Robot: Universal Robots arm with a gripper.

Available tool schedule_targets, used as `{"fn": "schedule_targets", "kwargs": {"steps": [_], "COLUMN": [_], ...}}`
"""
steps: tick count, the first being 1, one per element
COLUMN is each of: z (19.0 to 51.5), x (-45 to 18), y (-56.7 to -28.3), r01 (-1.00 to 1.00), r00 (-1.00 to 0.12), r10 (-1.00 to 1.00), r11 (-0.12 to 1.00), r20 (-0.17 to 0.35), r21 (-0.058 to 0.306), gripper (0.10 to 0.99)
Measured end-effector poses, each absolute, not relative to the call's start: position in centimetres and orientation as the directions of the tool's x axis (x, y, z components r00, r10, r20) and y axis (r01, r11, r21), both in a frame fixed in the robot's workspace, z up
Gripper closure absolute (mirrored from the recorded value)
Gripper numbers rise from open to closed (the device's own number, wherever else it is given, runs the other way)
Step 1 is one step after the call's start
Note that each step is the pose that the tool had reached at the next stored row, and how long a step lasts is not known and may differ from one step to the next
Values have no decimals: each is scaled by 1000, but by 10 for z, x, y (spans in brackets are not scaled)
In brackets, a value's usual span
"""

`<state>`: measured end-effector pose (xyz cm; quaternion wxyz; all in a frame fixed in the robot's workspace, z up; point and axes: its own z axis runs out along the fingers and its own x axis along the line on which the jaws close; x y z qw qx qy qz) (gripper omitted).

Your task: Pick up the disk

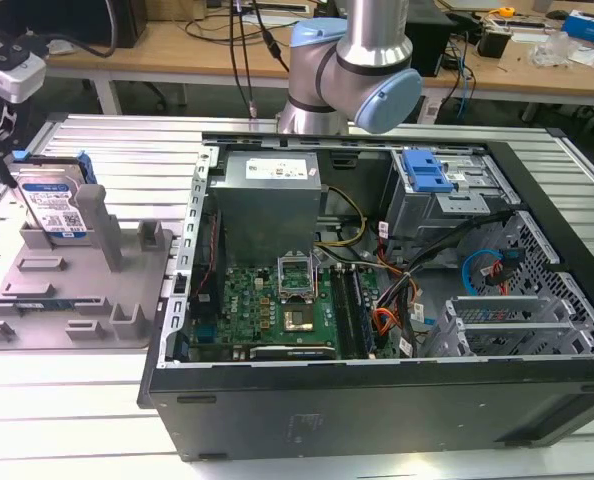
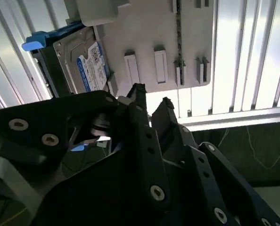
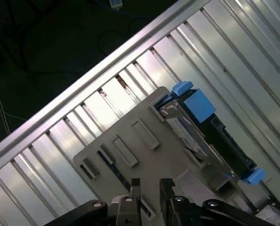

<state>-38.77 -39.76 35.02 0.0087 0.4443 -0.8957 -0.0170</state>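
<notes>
The disk (image 1: 55, 205), silver with a blue-and-white label and blue side rails, stands on edge at the back of the grey holder (image 1: 87, 290) on the exterior view's left. Both wrist views look down on the disk (image 2: 86, 66) (image 3: 187, 129) and the holder (image 2: 154, 28) (image 3: 126, 141). My gripper (image 2: 152, 94) (image 3: 150, 182) hangs above the holder's slotted part, beside the disk and apart from it. Its black fingers stand open by a narrow gap with nothing between them.
An open computer case (image 1: 377, 280) with motherboard, cables and a blue drive-cage latch (image 1: 425, 170) takes up the middle and right. The arm (image 1: 352, 60) rises behind it. Everything rests on a ribbed metal table (image 1: 117, 140); cluttered workbenches stand behind.
</notes>
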Motion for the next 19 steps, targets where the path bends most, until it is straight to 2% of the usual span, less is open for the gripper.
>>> {"fn": "schedule_targets", "kwargs": {"steps": [1,2,3,4,11,12,19], "z": [350,350,350,350,349,349,348], "x": [-388,-388,-388,-388,-388,-388,-388], "y": [-398,-398,-398,-398,-398,-398,-398], "r01": [-815,-835,-854,-869,-943,-953,-988], "r00": [-578,-549,-519,-494,-332,-300,-155], "r10": [-816,-836,-855,-869,-943,-954,-988], "r11": [578,549,519,494,332,299,155], "r20": [1,0,1,1,1,1,1], "r21": [38,38,38,38,38,38,28], "gripper": [671,612,612,545,529,471,471]}}
